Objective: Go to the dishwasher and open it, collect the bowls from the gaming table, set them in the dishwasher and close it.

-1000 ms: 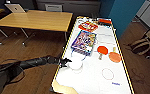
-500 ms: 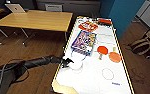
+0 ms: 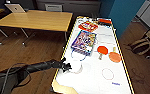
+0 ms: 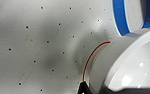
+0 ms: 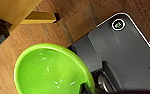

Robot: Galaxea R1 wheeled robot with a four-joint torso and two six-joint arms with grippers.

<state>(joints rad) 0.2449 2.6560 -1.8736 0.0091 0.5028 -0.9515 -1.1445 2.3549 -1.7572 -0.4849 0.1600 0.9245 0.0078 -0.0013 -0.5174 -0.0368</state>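
The gaming table point(image 3: 97, 81) has a glossy white top and yellow edges and runs away from me on the right. A white bowl point(image 3: 75, 67) stands near its near left edge, over a thin red ring. My left gripper point(image 3: 66, 66) is at that bowl's rim. The left wrist view has the white bowl point(image 4: 131, 67) up close on the dotted white top. A round red piece point(image 3: 102, 50) and a round orange one point(image 3: 114, 57) lie further along the top. My right gripper point(image 5: 87, 88) is shut on the rim of a bright green bowl point(image 5: 48, 72), above the wooden floor. The dishwasher is out of view.
Two colourful game boxes point(image 3: 84, 42) point(image 3: 88, 26) lie on the far half of the top. A wooden desk point(image 3: 36, 20) with a laptop point(image 3: 16, 8) stands to the left. A bag point(image 3: 141, 46) sits on the floor to the right, beside a blue wall point(image 3: 123, 15).
My left gripper has edged slightly down and closer to the white bowl. Everything else on the table has stayed where it was.
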